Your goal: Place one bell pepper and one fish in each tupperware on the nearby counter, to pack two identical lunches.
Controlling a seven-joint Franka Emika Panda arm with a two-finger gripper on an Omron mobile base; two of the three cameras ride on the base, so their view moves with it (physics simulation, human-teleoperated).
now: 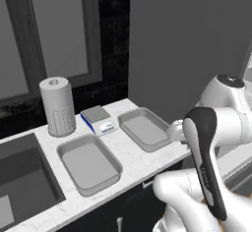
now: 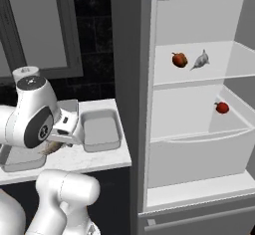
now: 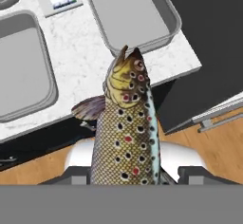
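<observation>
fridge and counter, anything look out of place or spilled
Nothing spilled. The fridge door stands open, with two peppers and a fish on its shelves. Both tupperware trays sit empty, and the gripper holds a spotted fish off the counter edge.

A: What is cut off or covered?

B: In the hand view the spotted brown fish runs off the bottom edge, so its tail and the gripper's finger tips on it are hidden. The left grey rectangular tupperware is clipped at the left edge.

A: And from the base?

B: In the left base view the white arm covers the right tupperware's near corner. The dark inset sink is cut by the left edge. The small white scale's display is too small to read.
</observation>
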